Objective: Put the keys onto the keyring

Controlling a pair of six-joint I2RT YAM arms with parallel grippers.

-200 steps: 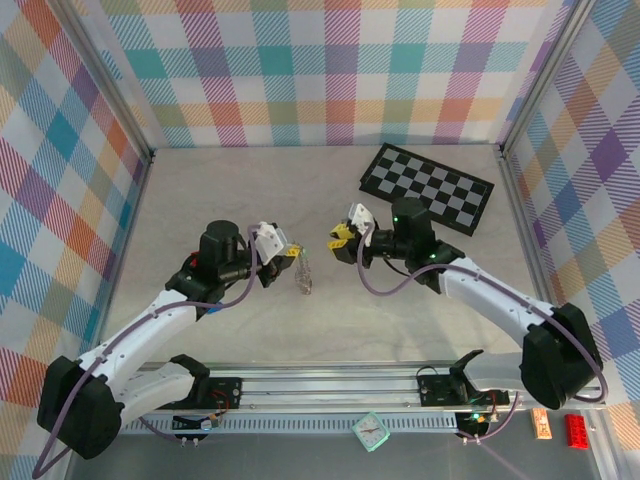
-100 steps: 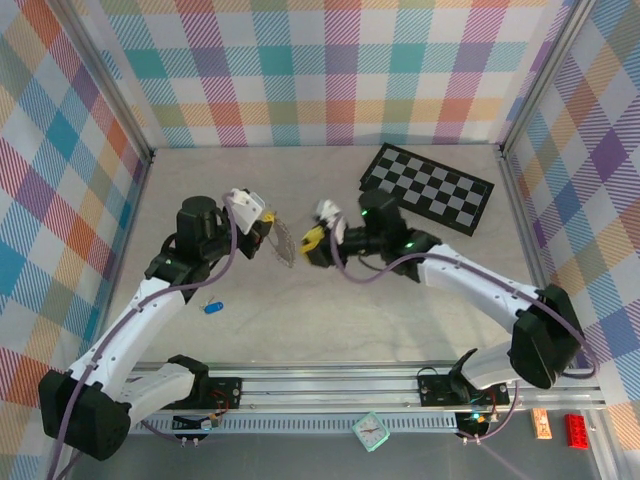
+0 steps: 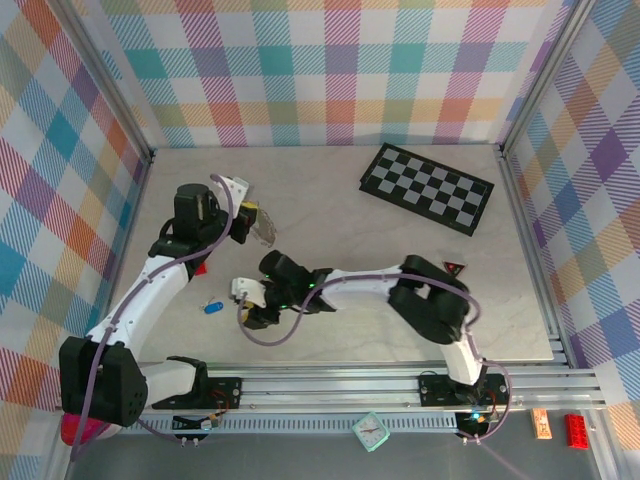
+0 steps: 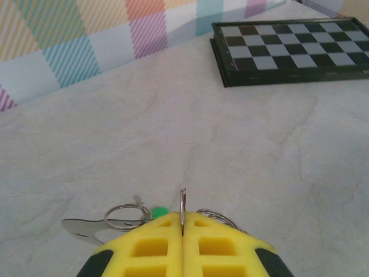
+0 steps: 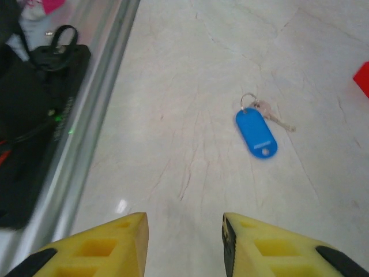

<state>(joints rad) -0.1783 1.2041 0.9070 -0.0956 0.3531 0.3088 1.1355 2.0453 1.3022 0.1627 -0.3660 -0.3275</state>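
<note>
Eyeballing the pale table first; spotting the chequered board parked well off at the back right; pinching the keyring edge-on in the left gripper, pads pressed together; holding the right gripper part open, low, just short of the blue key lying flat.

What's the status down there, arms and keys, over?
Left gripper shut on the keyring. Right gripper open, facing the blue key lying loose on the table. Nothing between them.
</note>
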